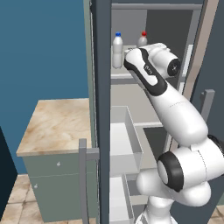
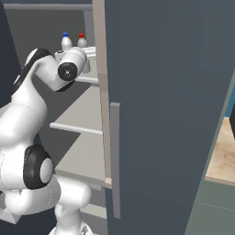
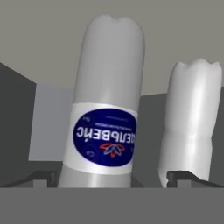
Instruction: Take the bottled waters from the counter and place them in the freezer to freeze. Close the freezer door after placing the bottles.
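- Standing upright on an upper white shelf [image 1: 120,75] inside the freezer [image 1: 131,26] are both bottled waters: the blue-capped bottle [image 1: 117,51] and the red-capped bottle [image 1: 142,40].
- From the left base view the two bottles are side by side, blue cap to the left, red cap to the right and partly hidden behind the arm's wrist.
- From the right base view the blue-capped bottle [image 2: 66,42] and the red-capped bottle [image 2: 82,41] stand just beside each other, poking up above the white wrist.
- The end effector [image 3: 111,177] is spread wide; its two dark fingertips [image 3: 43,177] stand on either side of the nearer bottle's upper part, and neither looks pressed against it.
- The hand view is upside down: the nearer bottle [image 3: 105,109] shows a dark blue oval label reading inverted, and the other bottle [image 3: 190,120] stands close beside it.
- The freezer door [image 2: 170,105] stands open, its vertical grey bar handle [image 2: 114,160] facing the right base camera.
- The beige marbled surface [image 1: 57,124] sits left of the freezer over grey-green cabinets [image 1: 61,183].
- Clear drawers [image 1: 124,146] sit below the shelf.
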Available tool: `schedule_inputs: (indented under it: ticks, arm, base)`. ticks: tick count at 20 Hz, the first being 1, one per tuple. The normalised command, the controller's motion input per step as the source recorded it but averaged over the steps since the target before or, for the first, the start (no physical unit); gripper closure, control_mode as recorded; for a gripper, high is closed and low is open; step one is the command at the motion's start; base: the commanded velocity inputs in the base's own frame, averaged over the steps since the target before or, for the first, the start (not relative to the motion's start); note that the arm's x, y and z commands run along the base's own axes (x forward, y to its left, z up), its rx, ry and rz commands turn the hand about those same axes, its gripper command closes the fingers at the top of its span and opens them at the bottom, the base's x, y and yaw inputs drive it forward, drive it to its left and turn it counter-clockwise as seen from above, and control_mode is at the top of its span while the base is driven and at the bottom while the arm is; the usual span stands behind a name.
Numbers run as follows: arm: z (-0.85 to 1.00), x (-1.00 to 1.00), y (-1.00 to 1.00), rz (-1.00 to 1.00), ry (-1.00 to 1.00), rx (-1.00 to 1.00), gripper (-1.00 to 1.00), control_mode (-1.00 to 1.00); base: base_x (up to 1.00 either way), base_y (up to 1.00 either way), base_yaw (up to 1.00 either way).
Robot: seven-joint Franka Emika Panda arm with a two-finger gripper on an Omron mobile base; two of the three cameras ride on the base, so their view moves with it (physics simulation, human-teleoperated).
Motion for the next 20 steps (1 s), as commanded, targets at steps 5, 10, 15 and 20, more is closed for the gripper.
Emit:
schedule_inputs:
  ticks: [5, 10, 15, 20]
  arm:
    - [0.00, 0.01, 0.00, 0.00, 0.00, 0.00, -1.00, -1.00]
    - [0.00, 0.02, 0.00, 0.00, 0.00, 0.00, -1.00, -1.00]
    - [0.00, 0.01, 0.00, 0.00, 0.00, 0.00, -1.00, -1.00]
    - [0.00, -0.42, 0.00, -0.05, 0.00, 0.00, -1.00, -1.00]
  base:
    - [0.00, 0.00, 0.00]
    - [0.00, 0.00, 0.00]
    - [0.00, 0.00, 0.00]
    - [0.00, 0.00, 0.00]
